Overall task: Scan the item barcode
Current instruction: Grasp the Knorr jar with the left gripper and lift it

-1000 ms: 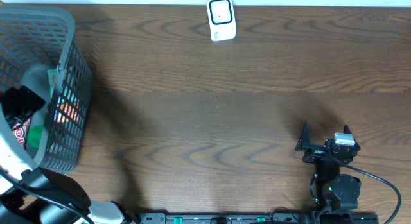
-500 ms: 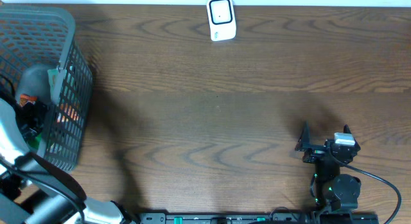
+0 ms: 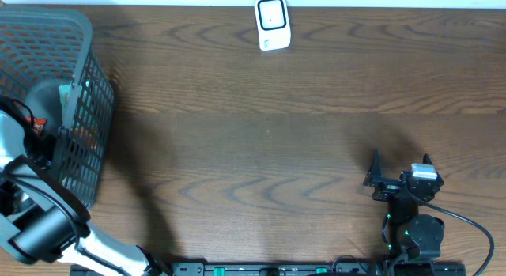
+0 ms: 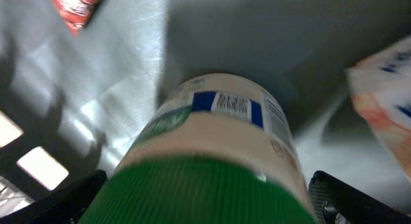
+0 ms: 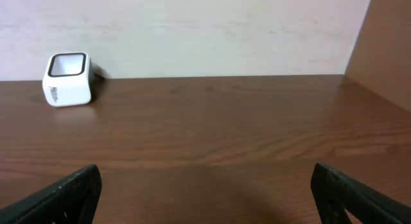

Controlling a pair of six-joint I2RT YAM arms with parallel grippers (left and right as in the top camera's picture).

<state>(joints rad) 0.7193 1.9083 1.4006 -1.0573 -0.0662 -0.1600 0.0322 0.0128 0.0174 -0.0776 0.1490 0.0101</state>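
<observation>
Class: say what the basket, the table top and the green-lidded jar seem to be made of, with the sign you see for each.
Basket: grey moulded plastic, matt; open lattice walls.
Table top: wood or wood-look laminate, faint sheen; brown grain swirls.
Jar: likely plastic, with a printed label; the green lid is ribbed, probably plastic too.
</observation>
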